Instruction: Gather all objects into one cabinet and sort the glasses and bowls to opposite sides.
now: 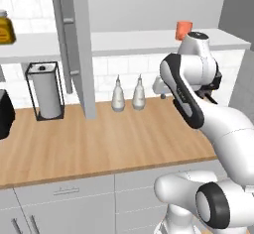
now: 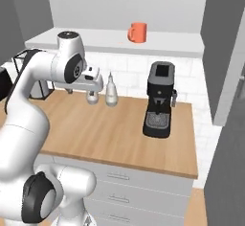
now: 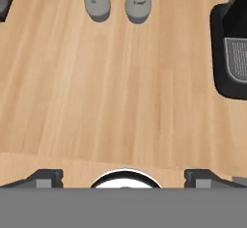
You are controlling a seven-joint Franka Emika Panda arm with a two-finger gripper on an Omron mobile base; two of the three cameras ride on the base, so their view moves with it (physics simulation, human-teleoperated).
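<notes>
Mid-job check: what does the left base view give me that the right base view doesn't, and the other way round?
Left base view alone: a yellow jar on the shelf at far left, and the open dark grey cabinet door.

Right base view alone: the black coffee machine on the counter's right part, plus the handle on the orange cup.

Both: that orange cup on the white cabinet shelf, the paper towel roll in its black wire holder, the two white bottles at the backsplash, the wooden counter, and the arm above it.
</notes>
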